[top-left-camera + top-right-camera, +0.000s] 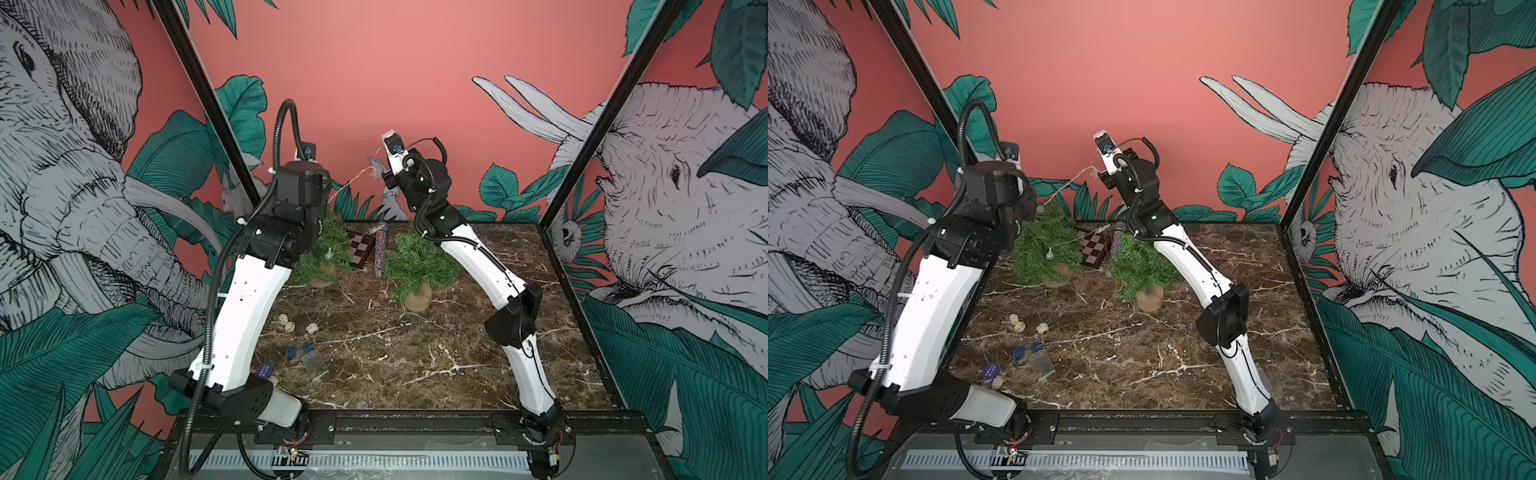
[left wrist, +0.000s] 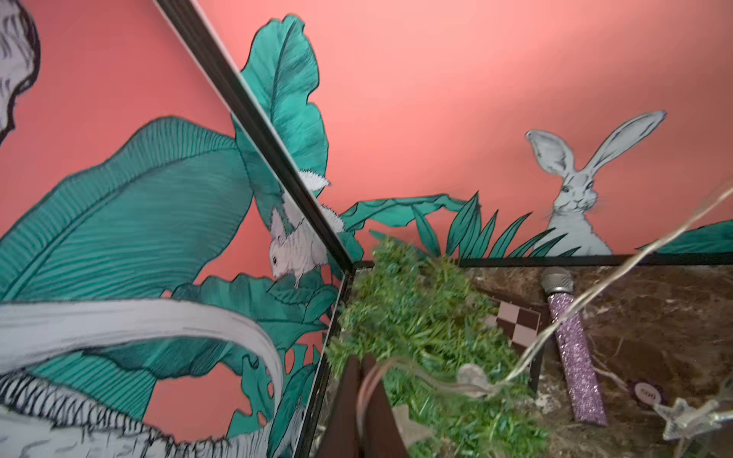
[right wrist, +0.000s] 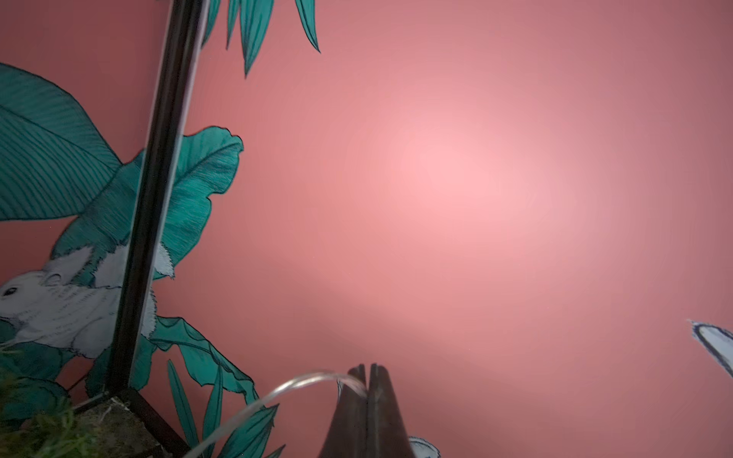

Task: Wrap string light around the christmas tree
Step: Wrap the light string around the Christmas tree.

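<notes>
Both shut, left gripper (image 2: 363,370) and right gripper (image 3: 368,376) pinch wiry string light (image 3: 313,374) near bristly christmas tree (image 2: 416,317).

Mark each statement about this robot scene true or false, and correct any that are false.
1. Two Christmas trees stand on the marble table. True.
2. The right gripper is open and empty. False: it is shut on the string light.
3. The glittery microphone lies between the trees. True.
4. The speckled eggs sit in a basket. False: they lie loose on the table.
5. The left gripper is shut on the string light. True.
</notes>
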### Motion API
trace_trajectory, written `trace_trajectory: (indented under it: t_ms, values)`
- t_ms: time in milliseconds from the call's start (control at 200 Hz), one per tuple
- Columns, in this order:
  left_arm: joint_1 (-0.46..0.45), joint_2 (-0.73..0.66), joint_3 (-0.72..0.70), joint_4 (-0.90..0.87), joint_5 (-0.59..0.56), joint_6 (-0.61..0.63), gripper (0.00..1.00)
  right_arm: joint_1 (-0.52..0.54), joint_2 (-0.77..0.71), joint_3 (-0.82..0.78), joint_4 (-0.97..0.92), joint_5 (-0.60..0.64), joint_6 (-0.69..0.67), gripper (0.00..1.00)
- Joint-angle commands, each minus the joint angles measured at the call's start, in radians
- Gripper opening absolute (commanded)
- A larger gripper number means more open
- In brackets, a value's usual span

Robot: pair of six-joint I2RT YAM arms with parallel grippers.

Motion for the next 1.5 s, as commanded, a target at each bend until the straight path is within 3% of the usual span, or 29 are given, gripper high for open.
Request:
trace_trajectory:
  t_ms: [0,115,280,595,800,1130,1300,1495]
  values:
    - [-0.013,0.113,0.14,0.016,0.016,0.043,0.0,-0.04,-0.08,0.01,0.059,0.046,0.039,0.0]
    - [-0.017,0.207,0.296,-0.023,0.062,0.026,0.0,-0.045,-0.145,-0.063,0.03,0.017,0.09,0.0]
    - [-0.046,0.216,0.252,0.006,0.128,0.012,0.0,-0.039,-0.236,-0.192,0.025,-0.08,0.195,0.0]
    - [-0.047,0.331,0.381,-0.047,0.286,0.037,0.0,-0.047,-0.216,-0.152,-0.046,-0.007,0.126,0.0]
    - [-0.048,0.308,0.314,-0.024,0.303,0.041,0.0,-0.048,-0.342,-0.393,0.045,-0.016,0.122,0.0]
    - [-0.092,0.317,0.329,-0.034,0.368,0.103,0.0,-0.111,-0.382,-0.436,-0.018,0.072,0.14,0.0]
    - [-0.098,0.34,0.273,0.112,0.386,0.157,0.0,-0.168,-0.404,-0.513,-0.003,0.079,0.202,0.0]
    - [-0.097,0.536,0.472,0.236,0.467,0.212,0.0,-0.22,-0.435,-0.615,0.008,0.019,0.263,0.0]
